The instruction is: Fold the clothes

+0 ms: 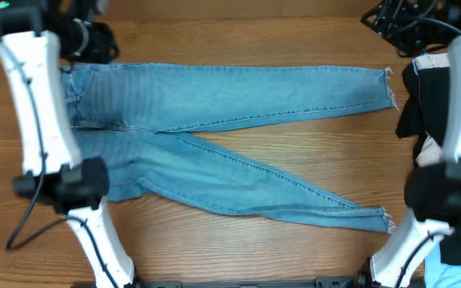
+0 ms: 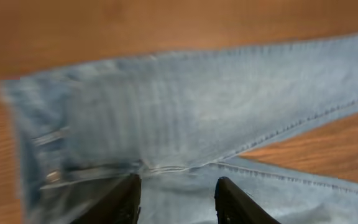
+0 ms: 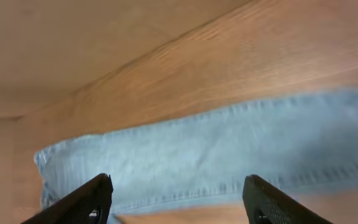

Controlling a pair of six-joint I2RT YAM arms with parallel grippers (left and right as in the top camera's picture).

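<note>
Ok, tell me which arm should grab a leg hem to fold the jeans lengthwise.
Right: the right hand is open over a hem end of the jeans; the left hand is over the hips, far from both hems.

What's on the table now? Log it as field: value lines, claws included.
garment: jeans, light-blue denim
layout: flat on table, unfolded, legs spread in a V
waist: at the left arm's end
hems: frayed, at the right arm's end
left claw: open, above the hips
right claw: open, empty, above a leg end
</note>
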